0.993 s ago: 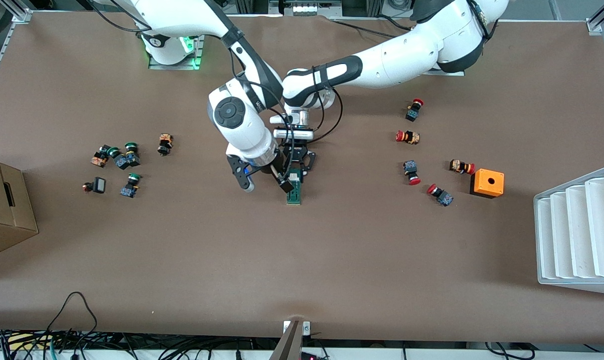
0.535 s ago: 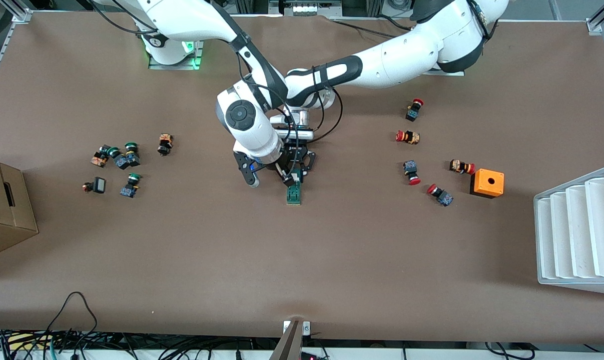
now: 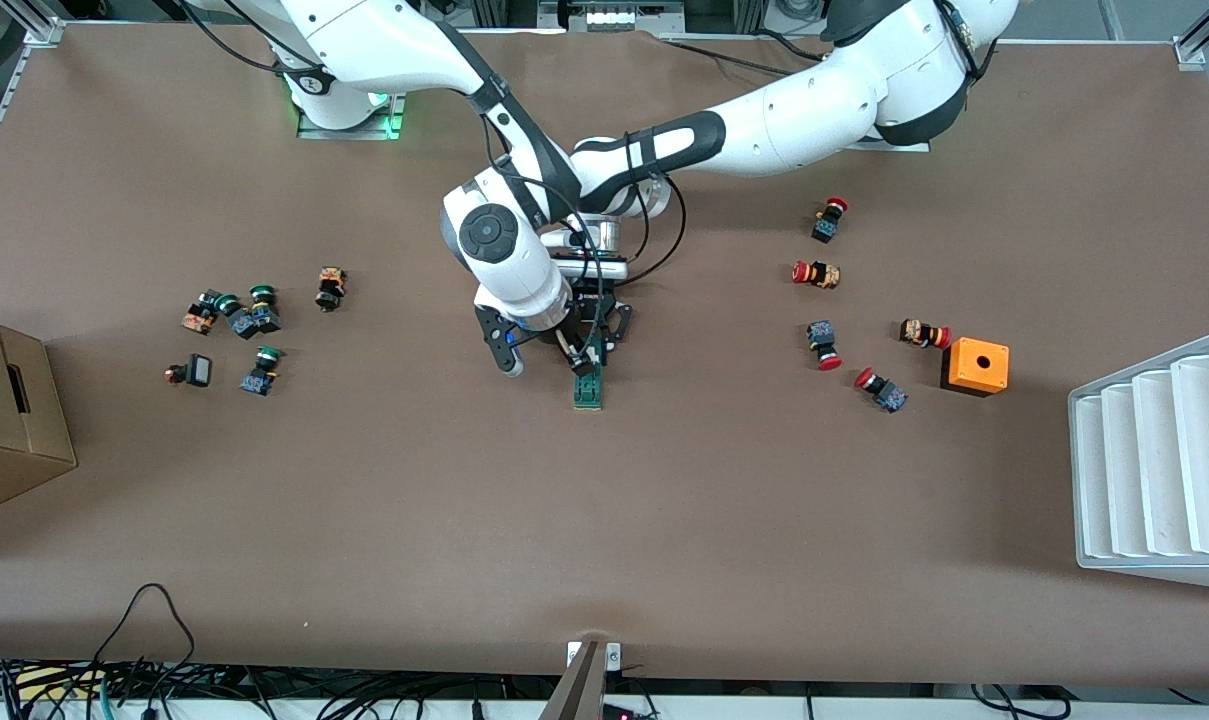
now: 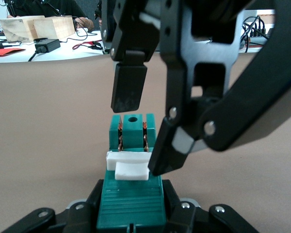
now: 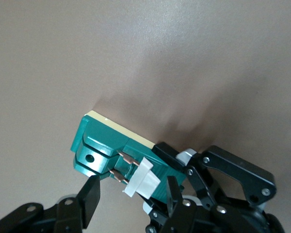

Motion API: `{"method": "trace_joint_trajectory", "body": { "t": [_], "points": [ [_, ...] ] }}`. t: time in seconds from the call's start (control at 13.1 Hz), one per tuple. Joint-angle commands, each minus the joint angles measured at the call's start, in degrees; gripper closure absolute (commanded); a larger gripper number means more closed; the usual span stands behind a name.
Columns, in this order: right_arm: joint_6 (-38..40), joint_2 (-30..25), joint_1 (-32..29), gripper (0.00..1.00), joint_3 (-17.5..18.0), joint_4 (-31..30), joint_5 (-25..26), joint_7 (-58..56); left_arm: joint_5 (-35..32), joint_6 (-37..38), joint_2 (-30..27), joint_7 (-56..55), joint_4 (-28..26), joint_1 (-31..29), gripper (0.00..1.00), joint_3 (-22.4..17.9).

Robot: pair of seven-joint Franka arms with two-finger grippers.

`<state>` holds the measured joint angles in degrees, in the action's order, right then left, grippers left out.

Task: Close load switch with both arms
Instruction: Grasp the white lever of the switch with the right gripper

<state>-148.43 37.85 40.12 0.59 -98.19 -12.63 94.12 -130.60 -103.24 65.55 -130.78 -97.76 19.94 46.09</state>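
Front view: At mid-tabletop, well clear of every edge, the load switch lies flat, its long axis running from the robots' edge toward the camera's edge. The left gripper clamps the end nearer the robots' edge. The right gripper hangs over that same end, one finger reaching the white tab.

Left wrist view: The left gripper has its jaws shut tight on the green body of the load switch. The white tab stands proud across the top, the copper contacts past it. The right gripper has its jaws half open, straddling the tab, one fingertip at the tab's corner.

Right wrist view: The load switch points its drilled end away from the left gripper's clamp; the white tab sits between the right gripper fingertips, jaws not yet gripping.

Risk: A push landing off-centre on the tab could skid off its corner, or twist the block in the left jaws; pressing on the copper pins could bend them.
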Motion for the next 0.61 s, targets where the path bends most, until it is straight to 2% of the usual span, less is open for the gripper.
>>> {"method": "trace_joint_trajectory", "body": {
  "t": [0.0, 0.53],
  "points": [
    [-1.43, 1.70, 1.19, 0.37, -0.50, 1.16, -0.20, 1.94, -0.97, -0.82, 2.22, -0.88, 1.52, -0.16, 0.97, -0.13],
    [-1.43, 3.01, 1.81, 0.37, -0.59, 3.01, -0.29, 2.82, -0.97, -0.82, 2.22, -0.88, 1.52, -0.16, 0.97, -0.13]
  ]
}}
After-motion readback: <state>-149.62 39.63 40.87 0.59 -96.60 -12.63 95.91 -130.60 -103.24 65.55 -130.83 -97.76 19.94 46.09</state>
